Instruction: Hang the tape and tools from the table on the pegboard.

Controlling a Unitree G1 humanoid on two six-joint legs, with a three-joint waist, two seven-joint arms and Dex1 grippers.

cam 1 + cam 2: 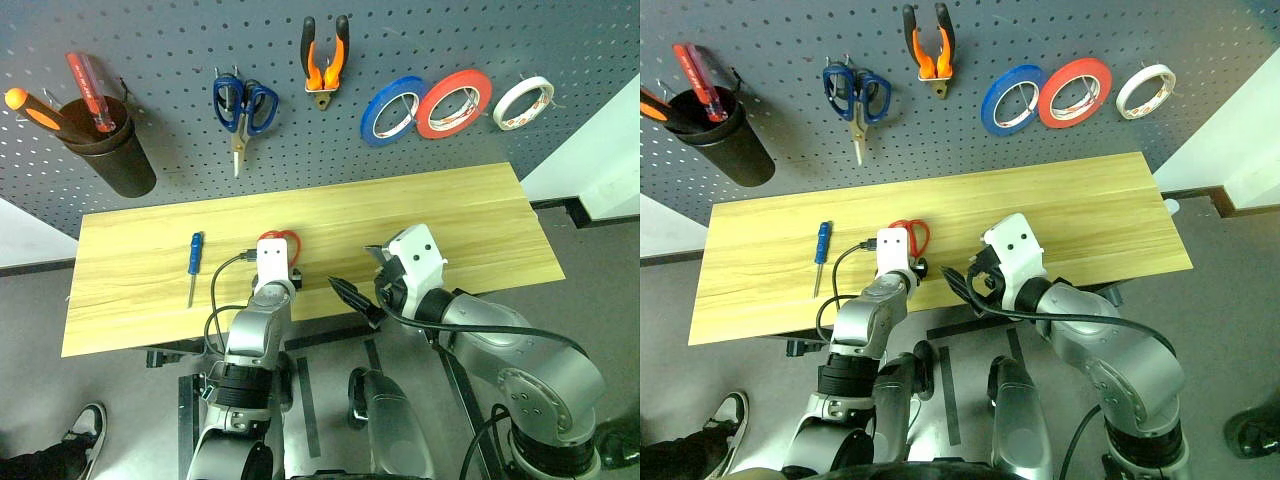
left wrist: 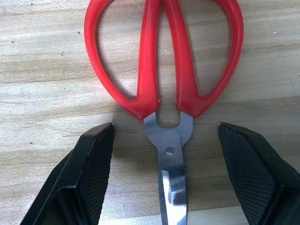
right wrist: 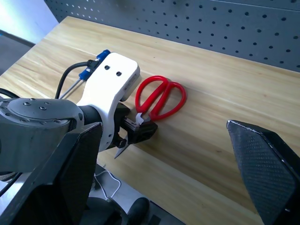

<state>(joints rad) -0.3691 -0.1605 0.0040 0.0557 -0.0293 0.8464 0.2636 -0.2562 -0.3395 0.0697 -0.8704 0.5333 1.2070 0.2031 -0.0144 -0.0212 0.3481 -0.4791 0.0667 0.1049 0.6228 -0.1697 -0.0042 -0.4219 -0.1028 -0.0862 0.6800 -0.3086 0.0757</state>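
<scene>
From the head, my left hand [image 1: 272, 262] sits over the near edge of the bench [image 1: 450, 225], covering the blades of the red scissors [image 1: 281, 240], whose loops poke out at 12 o'clock from it. The blue screwdriver [image 1: 194, 262] lies at 9 o'clock from that hand, well apart. On the pegboard [image 1: 180, 40] the pliers [image 1: 325, 55] and the white tape [image 1: 522, 102] already hang, the tape at 3 o'clock from the red and blue rolls. My right hand [image 1: 372, 278] hovers off the bench's near edge, empty and spread wide.

At my left wrist, the two fingers [image 2: 84, 173] stand open on either side of the scissors' pivot, with nothing held. The blade runs between them towards 6 o'clock and the loops fan out at 12.

At my right wrist, I see my left hand bent down over the blades, the red loops lying flat on the wood beside it; my own fingers are wide apart and empty.

I judge the step in hand is taking up the scissors. To do it well I should lower a little, stay centred on the pivot and close evenly, so the scissors neither twist nor slide off the edge. One loop should stay free for a hook.
</scene>
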